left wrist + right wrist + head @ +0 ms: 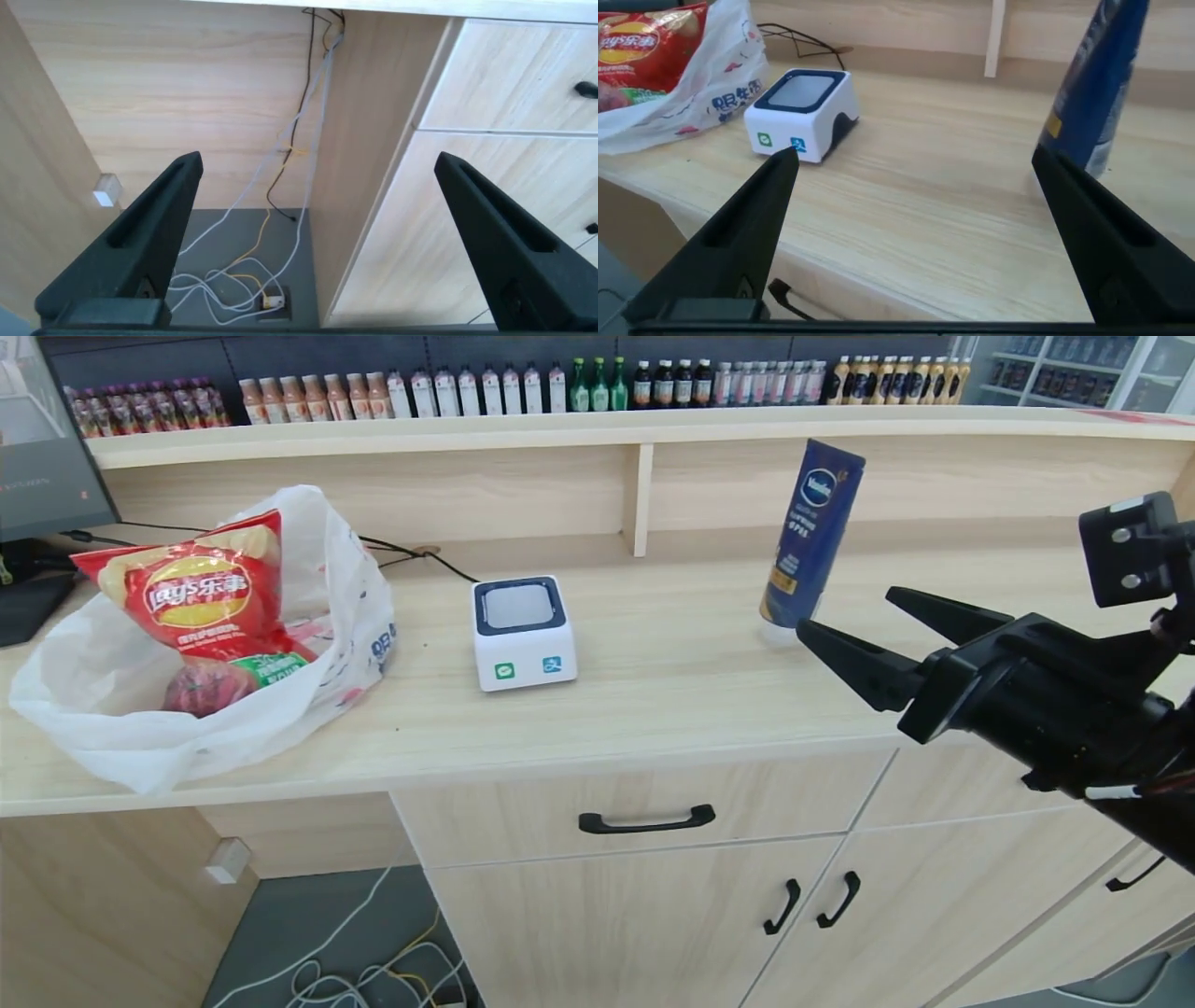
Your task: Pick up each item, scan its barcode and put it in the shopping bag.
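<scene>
Below the worktop's front edge, the left gripper [318,161] hangs with its jaws spread wide and empty, facing the cabinet side and loose cables [245,280] on the floor. Above the drawer front with its black handle [646,821], the right gripper [848,611] sits at the right of the worktop [653,709], jaws wide apart, grasping and touching nothing. Just beyond its fingertips, apart from them, a blue tube [812,537] stands on its cap, leaning slightly. Well to the tube's left sits a white scanner box [521,630]. Further left the white shopping bag [355,588] lies open, with a red chip packet [201,583] and a dark red item [201,689] inside. Rows of bottles [597,387] line the shelf behind.
</scene>
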Controlling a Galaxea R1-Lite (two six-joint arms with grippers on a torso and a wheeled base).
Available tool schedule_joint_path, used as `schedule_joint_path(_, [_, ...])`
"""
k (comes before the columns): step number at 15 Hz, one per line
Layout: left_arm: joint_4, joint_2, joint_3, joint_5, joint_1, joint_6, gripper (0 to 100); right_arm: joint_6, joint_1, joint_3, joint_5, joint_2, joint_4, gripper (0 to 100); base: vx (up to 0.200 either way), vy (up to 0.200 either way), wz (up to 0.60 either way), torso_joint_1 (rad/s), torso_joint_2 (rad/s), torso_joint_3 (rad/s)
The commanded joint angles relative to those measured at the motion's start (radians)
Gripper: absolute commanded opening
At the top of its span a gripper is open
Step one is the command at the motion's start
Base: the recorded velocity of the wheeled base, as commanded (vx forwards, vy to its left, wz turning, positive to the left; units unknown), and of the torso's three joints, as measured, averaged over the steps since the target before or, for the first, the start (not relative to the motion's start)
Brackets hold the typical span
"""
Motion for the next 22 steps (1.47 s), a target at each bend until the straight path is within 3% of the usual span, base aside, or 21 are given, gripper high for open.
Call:
schedule_joint_path(1, [-0.001, 0.000, 0.000, 0.000, -0.002, 0.000, 100, 0.000, -0.015, -0.008, 0.000, 0.019, 0.000, 100, 0.000, 0.000, 0.00, 0.000, 0.00, 0.000])
schedule_joint_path(12, [-0.001, 0.000, 0.000, 0.000, 0.000, 0.004, 100, -0.006, -0.065, -0.143, -0.006, 0.140, 0.001, 100, 0.000, 0.000, 0.00, 0.000, 0.00, 0.000])
schedule_joint_path(22, [-0.001, 0.000, 0.000, 0.000, 0.000, 0.004, 100, -0.033, -0.073, -0.406, -0.066, 0.377, 0.021, 100, 0.000, 0.000, 0.00, 0.000, 0.00, 0.000])
